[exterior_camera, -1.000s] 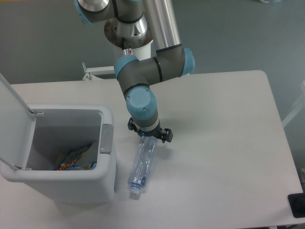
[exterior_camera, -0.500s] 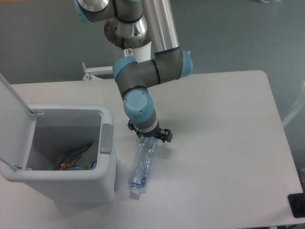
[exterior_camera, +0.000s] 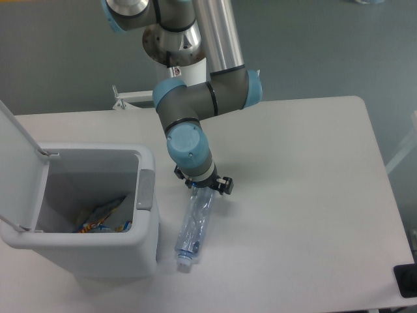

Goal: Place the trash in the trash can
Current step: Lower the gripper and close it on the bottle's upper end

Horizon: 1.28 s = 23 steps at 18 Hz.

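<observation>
A clear crushed plastic bottle [exterior_camera: 196,225] lies on the white table, cap end toward the front edge. My gripper [exterior_camera: 202,184] points straight down over its far end. Black fingers [exterior_camera: 225,184] stick out on both sides of the wrist, wider than the bottle, so it looks open and straddling that end. The fingertips themselves are hidden under the wrist. The trash can [exterior_camera: 147,195], pale grey-white, stands at the left with its lid [exterior_camera: 19,147] raised. A blue-orange snack packet [exterior_camera: 104,218] lies at its bottom.
The arm's base column [exterior_camera: 218,32] rises behind the table's far edge. The trash can's right wall sits only a short gap left of the bottle. A dark object [exterior_camera: 406,280] pokes in at the front right corner.
The wrist has shifted slightly left and the visible black fingers have drawn a little closer together. The bottle and the trash can have not moved.
</observation>
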Available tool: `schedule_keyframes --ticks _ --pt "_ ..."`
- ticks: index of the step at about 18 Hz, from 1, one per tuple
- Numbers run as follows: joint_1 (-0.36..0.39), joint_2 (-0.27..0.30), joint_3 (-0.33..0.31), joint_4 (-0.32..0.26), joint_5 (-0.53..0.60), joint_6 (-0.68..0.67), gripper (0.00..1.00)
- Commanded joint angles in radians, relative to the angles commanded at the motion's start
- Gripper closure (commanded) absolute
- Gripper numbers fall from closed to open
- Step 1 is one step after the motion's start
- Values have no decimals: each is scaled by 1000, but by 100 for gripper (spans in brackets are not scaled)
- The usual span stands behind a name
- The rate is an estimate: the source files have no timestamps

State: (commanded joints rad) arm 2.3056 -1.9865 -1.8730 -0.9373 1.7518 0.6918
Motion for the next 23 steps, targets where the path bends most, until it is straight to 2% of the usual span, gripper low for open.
schedule_keyframes --ticks 6,12,23 --pt "0 0 2 2 0 0 36" --pt "-2 2 2 3 0 -2 45" --pt "-2 2 15 5 14 6 48"
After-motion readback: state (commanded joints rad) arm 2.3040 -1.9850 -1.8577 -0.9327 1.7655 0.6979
